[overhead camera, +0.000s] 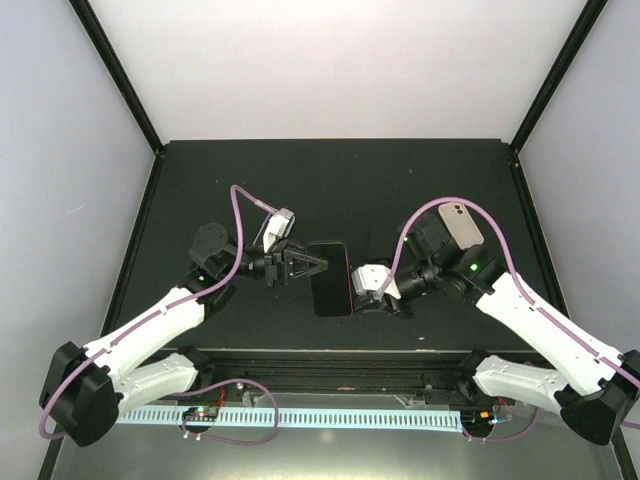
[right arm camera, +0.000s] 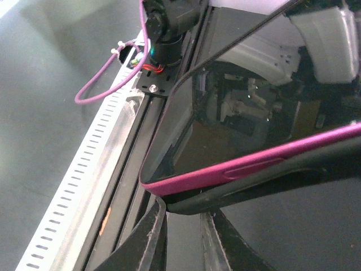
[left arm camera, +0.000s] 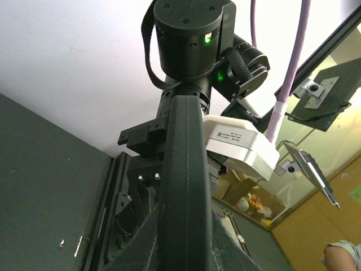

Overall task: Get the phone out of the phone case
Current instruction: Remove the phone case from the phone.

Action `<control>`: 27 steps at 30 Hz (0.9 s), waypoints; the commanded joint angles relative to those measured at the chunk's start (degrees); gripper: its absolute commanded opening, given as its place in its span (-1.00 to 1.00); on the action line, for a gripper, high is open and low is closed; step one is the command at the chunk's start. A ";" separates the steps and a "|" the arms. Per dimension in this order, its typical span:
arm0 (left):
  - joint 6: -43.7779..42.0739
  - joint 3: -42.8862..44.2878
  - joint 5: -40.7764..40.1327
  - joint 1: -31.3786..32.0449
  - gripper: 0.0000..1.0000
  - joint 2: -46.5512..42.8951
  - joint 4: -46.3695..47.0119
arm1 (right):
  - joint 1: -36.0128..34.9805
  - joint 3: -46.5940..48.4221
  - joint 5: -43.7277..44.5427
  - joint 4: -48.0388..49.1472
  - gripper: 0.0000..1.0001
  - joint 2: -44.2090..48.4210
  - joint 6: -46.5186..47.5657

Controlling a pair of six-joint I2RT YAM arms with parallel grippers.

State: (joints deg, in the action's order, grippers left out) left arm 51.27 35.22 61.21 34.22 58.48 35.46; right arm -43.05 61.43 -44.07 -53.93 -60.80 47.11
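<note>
I have the phone [overhead camera: 328, 275] pinched by its left long side over the middle of the dark table [overhead camera: 250, 180]. My left gripper [overhead camera: 303, 266] is clamped tight on its left edge, and my right gripper [overhead camera: 360, 288] is opening at the pink right edge. From the right wrist, a dark strip [right arm camera: 271, 180] runs under that pink edge; I cannot tell whether it is the phone case. The phone's near end points at the rail [overhead camera: 330, 355], with bare tabletop beyond. A pale slab [overhead camera: 461, 222] sits by my right elbow.
</note>
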 commanded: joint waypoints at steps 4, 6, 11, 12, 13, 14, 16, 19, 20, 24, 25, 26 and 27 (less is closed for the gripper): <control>3.74 0.64 -0.07 1.01 -0.97 -2.50 2.85 | 2.20 -4.62 6.59 25.47 -0.49 -0.67 -21.07; 3.84 -0.02 -0.32 1.00 -0.97 -2.68 3.30 | 2.52 -5.64 12.14 29.54 -0.44 -1.55 -26.34; 4.35 -1.78 -0.78 0.95 -0.97 -3.29 4.56 | 4.31 -4.66 17.26 31.62 -0.38 -5.53 -32.57; 4.44 -2.01 -0.87 1.00 -0.97 -3.42 4.71 | 5.07 -4.27 16.06 31.75 -0.37 -5.91 -33.76; 4.46 -2.26 -1.08 0.97 -0.97 -3.56 4.70 | 5.81 -3.85 14.42 31.78 -0.35 -6.13 -34.69; 4.50 -2.51 -1.33 1.00 -0.97 -3.71 4.71 | 6.51 -3.38 12.12 31.74 -0.31 -6.29 -35.16; 4.23 -3.05 -2.05 0.97 -0.97 -3.96 4.55 | 7.08 -2.51 7.61 31.28 -0.13 -6.09 -35.63; 3.05 -4.23 -3.47 1.08 -0.97 -4.24 3.57 | 7.15 -1.80 0.18 30.65 0.06 -5.17 -35.78; 2.52 -4.71 -4.07 1.03 -0.97 -4.32 3.18 | 7.11 -1.61 -1.64 30.64 0.09 -4.92 -36.30; -2.07 -5.12 -6.59 1.53 -0.97 -4.44 -2.23 | 7.18 0.93 -7.16 28.29 0.16 -5.46 -37.05; -3.03 -5.16 -7.08 1.62 -0.97 -4.32 -3.21 | 7.14 1.73 -8.27 27.21 0.16 -5.86 -37.15; -3.77 -5.23 -7.52 1.73 -0.97 -4.15 -4.08 | 7.15 2.44 -8.86 26.53 0.17 -6.28 -37.42; -4.11 -5.36 -7.84 1.81 -0.97 -3.78 -3.94 | 7.15 2.96 -8.81 26.28 0.17 -6.68 -38.01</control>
State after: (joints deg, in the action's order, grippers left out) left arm 48.64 30.20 49.25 33.04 53.95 35.88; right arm -36.21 58.22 -47.75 -36.95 -66.41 12.10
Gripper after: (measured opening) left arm 0.111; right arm 0.583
